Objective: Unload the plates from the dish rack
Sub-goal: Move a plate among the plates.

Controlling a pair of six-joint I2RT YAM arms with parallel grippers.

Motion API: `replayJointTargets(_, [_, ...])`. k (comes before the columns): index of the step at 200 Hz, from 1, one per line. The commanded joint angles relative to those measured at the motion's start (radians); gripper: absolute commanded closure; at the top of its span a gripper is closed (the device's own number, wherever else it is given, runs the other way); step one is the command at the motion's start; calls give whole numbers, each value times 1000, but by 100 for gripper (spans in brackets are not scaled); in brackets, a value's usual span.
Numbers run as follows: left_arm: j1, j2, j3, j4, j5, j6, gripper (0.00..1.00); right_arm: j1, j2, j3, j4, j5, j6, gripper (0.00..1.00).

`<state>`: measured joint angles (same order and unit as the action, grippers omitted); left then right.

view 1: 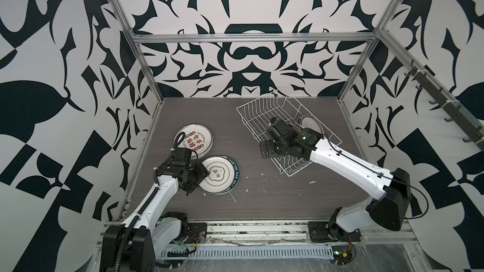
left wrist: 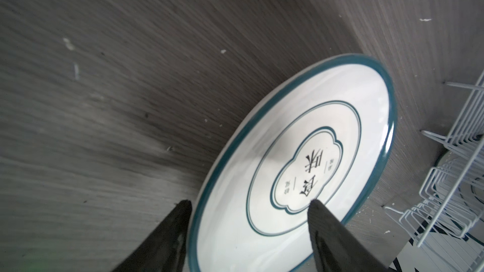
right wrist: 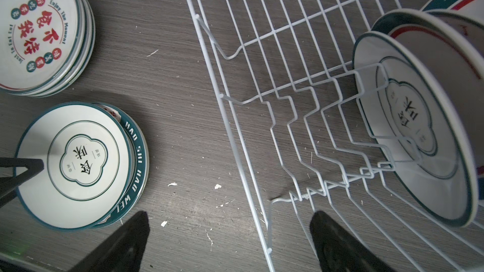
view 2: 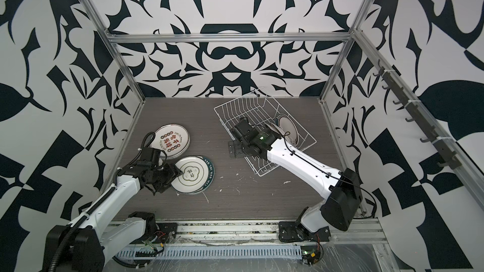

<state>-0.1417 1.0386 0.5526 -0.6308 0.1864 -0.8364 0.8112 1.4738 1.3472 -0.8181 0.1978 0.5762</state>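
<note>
The left gripper [left wrist: 248, 202] has its jaws apart astride the edge of the green-rimmed plate [left wrist: 301, 132]. This plate lies atop a stack [view 1: 235, 171] well left of the dish rack [view 1: 262, 116]. The right gripper [right wrist: 230, 214] hovers wide open over the rack's left side wire. Several plates [right wrist: 419, 126] stand upright at the rack's right end.

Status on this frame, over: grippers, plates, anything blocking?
Left gripper open, astride rim of top stacked plate. Right gripper open over dish rack edge. At least three plates still racked. Only slot wires between.
</note>
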Motion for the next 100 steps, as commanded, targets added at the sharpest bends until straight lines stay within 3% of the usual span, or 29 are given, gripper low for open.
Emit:
replayJointTargets(1, [-2,29,48,-69,-35,14,26,-7,-33,-6,10,6,-6,0])
replayJointTargets(100, [-34,152,140,-72,-45,36,19,-25,-34,-11,10,6,-18,0])
